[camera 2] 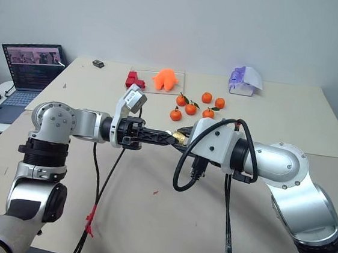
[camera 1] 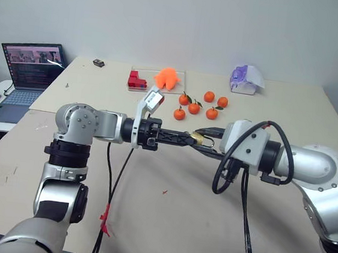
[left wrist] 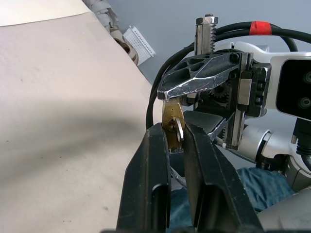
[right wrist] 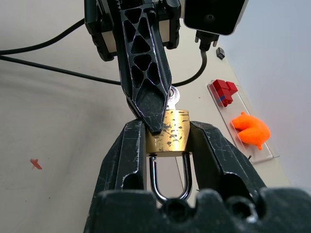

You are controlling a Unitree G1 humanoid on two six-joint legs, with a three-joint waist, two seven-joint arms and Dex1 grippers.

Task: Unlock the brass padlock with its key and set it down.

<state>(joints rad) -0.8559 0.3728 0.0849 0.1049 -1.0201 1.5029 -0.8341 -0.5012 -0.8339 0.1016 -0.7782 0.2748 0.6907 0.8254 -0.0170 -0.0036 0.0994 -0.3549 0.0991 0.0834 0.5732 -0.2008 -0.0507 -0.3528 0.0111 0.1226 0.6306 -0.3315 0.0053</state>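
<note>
Right gripper point(right wrist: 167, 138) clamps the brass padlock point(right wrist: 168, 132) by its flat sides; left gripper point(left wrist: 176, 138) pinches the key point(left wrist: 179, 132). Small, rigid, slippery metal: grip firmly.

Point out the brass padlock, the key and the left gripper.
brass padlock point(right wrist: 168, 132): right wrist view, front face of its brass body.
key point(right wrist: 171, 95): right wrist view, its round silvery head behind the finger.
left gripper point(left wrist: 177, 141): left wrist view, between its fingertips.
</note>
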